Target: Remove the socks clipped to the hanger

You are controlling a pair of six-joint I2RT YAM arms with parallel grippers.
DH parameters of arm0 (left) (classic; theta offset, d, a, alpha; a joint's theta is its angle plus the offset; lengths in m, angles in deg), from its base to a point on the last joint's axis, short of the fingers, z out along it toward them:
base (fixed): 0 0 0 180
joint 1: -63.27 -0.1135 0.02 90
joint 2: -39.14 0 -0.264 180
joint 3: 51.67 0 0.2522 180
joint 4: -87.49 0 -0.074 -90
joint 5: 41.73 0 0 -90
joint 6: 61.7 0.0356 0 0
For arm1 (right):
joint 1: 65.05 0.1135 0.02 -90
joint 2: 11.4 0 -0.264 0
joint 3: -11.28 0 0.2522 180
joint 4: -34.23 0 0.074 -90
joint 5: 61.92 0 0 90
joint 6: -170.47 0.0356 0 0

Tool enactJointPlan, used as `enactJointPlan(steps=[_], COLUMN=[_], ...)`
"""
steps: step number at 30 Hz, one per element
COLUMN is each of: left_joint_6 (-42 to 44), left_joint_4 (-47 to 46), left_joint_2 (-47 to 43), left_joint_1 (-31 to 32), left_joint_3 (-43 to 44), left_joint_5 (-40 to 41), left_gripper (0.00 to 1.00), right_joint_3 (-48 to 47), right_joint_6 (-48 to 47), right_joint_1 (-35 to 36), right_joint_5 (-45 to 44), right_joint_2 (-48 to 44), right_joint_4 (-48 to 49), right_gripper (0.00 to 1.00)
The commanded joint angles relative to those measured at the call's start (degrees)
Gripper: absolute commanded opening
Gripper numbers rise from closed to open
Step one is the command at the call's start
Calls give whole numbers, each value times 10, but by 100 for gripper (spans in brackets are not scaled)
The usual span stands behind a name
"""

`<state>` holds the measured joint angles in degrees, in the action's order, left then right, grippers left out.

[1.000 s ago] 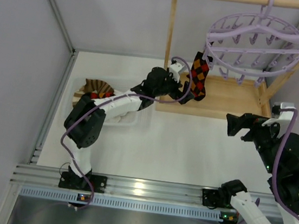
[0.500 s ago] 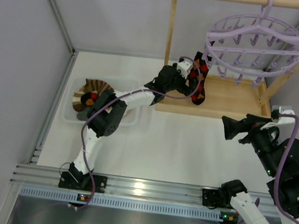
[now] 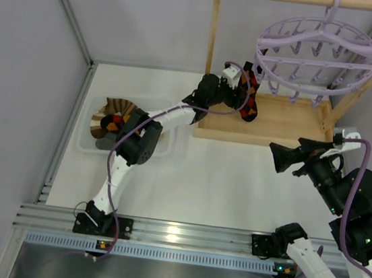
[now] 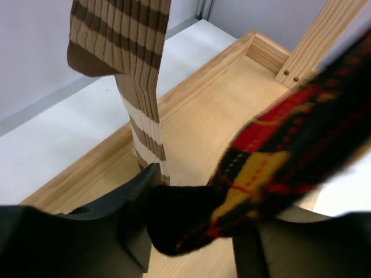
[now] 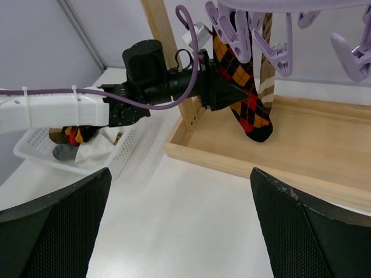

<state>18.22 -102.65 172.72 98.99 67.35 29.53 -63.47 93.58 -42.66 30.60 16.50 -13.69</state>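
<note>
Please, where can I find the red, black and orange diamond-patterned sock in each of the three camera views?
Top external: the sock hangs at upper centre, below the hanger's left edge.
Left wrist: the sock fills the right side, toe at bottom centre.
Right wrist: the sock hangs at upper centre.
Shared landmark: the wooden tray beneath it.

White-and-black arms point(image 3: 170, 117), purple cables point(image 5: 46, 91)

Ribbed knit cloth socks point(image 4: 142, 104), smooth plastic hanger point(image 3: 318, 61), bare wood rack point(image 4: 232, 98)

Walls point(image 3: 19, 57): plain pale grey, meeting at a corner.
Table point(image 3: 220, 191): white top.
Furniture: light wooden rack point(image 3: 211, 47) with tray base.
</note>
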Motion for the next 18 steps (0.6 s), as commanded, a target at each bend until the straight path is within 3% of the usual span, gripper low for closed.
enactJointPlan(steps=[1, 2, 3, 5, 7, 18], left_joint_6=[-17, -17, -14, -5, -3, 16], left_joint_4=[-55, -55, -55, -55, -55, -53], left_joint_2=[-11, -22, -28, -43, -74, -249], left_joint_1=[2, 2, 4, 11, 22, 123], left_joint_3=[17, 11, 4, -25, -64, -263], left_joint_5=[-8, -2, 3, 41, 98, 407], left_gripper=[49, 30, 22, 8, 0, 0], right_joint_3=[1, 1, 1, 0, -1, -41], right_joint_6=[7, 9, 10, 15, 18, 30], right_joint_1=[3, 2, 2, 2, 2, 2], right_joint_5=[17, 17, 17, 19, 20, -1], right_joint_2=[8, 8, 8, 8, 7, -8], right_joint_4=[43, 44, 44, 48, 52, 33], right_gripper=[99, 100, 99, 100, 99, 99])
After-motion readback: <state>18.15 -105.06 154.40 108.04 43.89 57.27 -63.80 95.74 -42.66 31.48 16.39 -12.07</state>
